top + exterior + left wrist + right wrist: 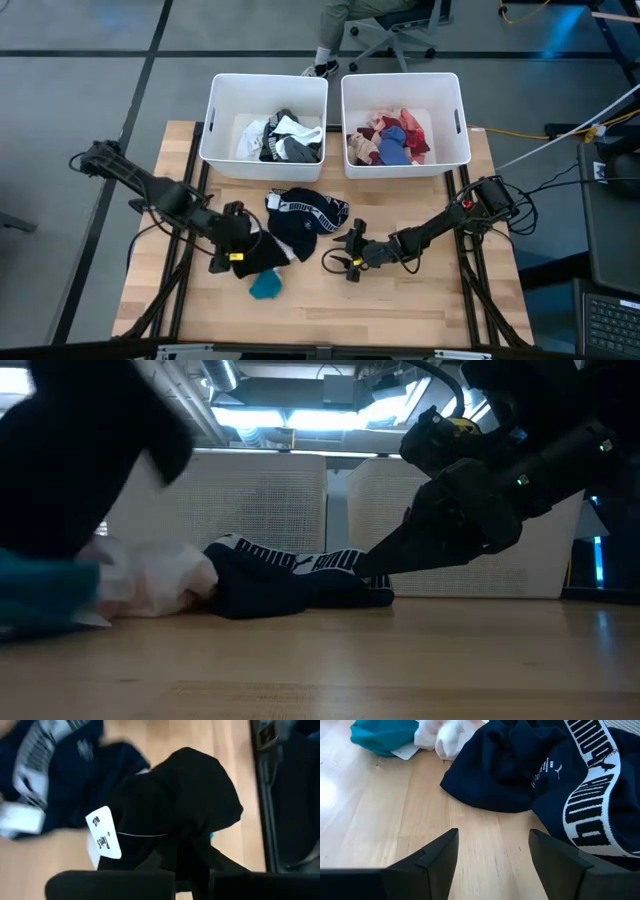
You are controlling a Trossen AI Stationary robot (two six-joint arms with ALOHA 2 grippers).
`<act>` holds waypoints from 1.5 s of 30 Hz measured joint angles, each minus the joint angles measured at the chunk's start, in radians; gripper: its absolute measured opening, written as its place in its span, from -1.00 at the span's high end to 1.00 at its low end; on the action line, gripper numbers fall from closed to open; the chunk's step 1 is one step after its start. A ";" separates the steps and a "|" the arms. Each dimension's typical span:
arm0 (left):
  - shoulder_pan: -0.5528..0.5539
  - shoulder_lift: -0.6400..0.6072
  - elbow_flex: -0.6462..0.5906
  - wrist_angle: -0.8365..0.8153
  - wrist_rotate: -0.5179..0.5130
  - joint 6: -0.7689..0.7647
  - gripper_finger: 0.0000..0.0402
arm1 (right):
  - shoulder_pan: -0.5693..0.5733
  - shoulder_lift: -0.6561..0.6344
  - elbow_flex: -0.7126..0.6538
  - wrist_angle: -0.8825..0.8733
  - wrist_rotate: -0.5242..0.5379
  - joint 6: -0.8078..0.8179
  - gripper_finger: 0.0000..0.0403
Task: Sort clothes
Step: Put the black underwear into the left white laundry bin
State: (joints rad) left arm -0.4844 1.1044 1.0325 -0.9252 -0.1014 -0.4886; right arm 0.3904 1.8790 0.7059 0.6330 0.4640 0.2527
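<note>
Left end effector (238,258), lower-left of centre in the high view, is clenched on a black garment (190,800), bunched between its fingers, presumably to carry it to one of the two white bins (218,150) at the top of the frame. Right end effector (342,257) sits right of centre with fingers spread, released, just beside the navy garment with white band (560,780), likely lined up for the next grab. Teal piece (266,286) and white piece (452,732) lie loose on the bench (400,310).
</note>
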 joint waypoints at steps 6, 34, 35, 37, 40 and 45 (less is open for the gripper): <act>0.000 -0.002 0.142 -0.039 -0.180 0.116 0.92 | 0.000 0.000 0.000 -0.002 0.000 0.000 -0.20; 0.787 -0.019 0.237 0.327 -0.496 0.751 0.91 | 0.000 0.000 0.000 -0.016 0.000 0.000 -0.20; 0.821 -0.018 0.237 0.332 -0.471 0.752 0.91 | 0.000 0.000 0.000 -0.016 0.000 0.000 -0.20; 0.891 -0.013 0.234 0.343 -0.421 0.752 0.91 | 0.000 0.000 0.000 -0.019 0.000 0.000 -0.20; 0.975 -0.001 0.220 0.349 -0.368 0.736 0.91 | 0.000 0.000 0.000 -0.034 0.000 0.000 -0.20; 1.068 0.048 0.169 0.338 -0.262 0.701 0.91 | 0.000 0.000 0.000 -0.037 0.000 0.000 -0.20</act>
State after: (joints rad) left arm 0.5834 1.1528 1.2010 -0.5877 -0.3637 0.2123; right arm 0.3908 1.8790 0.7055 0.5957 0.4637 0.2527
